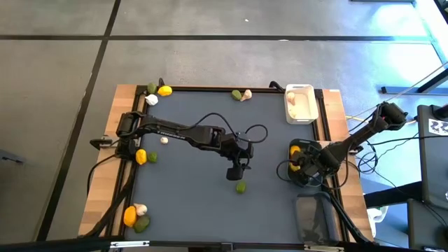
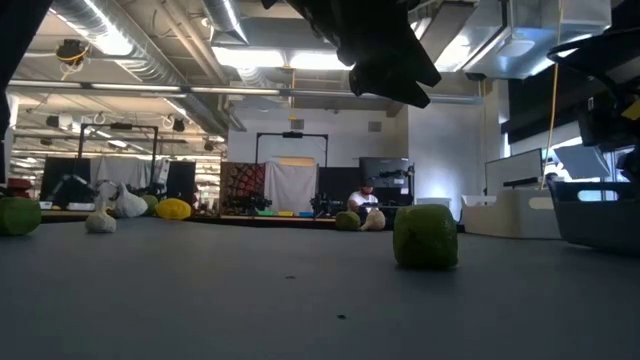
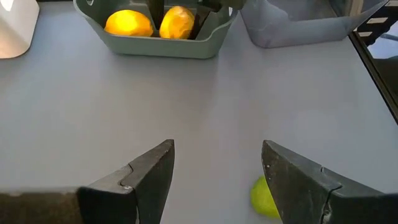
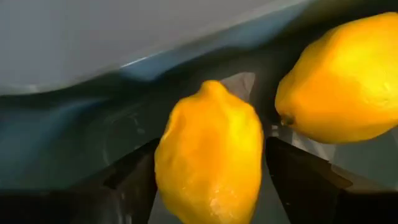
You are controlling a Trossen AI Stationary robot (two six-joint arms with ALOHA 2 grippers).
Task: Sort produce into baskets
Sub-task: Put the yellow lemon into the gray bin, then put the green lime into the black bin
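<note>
Left gripper (image 1: 236, 172) hangs over mid-surface with jaws spread wide and nothing between them. The next green lime (image 1: 241, 187) lies on the dark surface (image 1: 189, 203) just toward the near edge from those jaws and slightly to the right. In the left wrist view it (image 3: 264, 197) peeks out against the inner side of one finger (image 3: 298, 180), so it is off-centre in the gap, not squared up. It is roundish with no clear long axis — approach angle matters little, but centring matters.

Right gripper (image 1: 299, 162) is down inside the dark grey-green basket (image 1: 291, 147) at the right side. Its jaws stand apart on either side of a yellow lemon (image 4: 208, 155), with daylight visible at both flanks, so it reads as let go rather than gripped. A second lemon (image 4: 339, 81) sits just beside it in the same basket.

The left arm is clearly the nearer one to the lime; the right is occupied at the basket. The white basket (image 1: 299, 103) sits far right with pale pieces in it, and the translucent grey basket (image 1: 315, 217) near right — judged the lime's likely target, since no green shows in either other basket.
</note>
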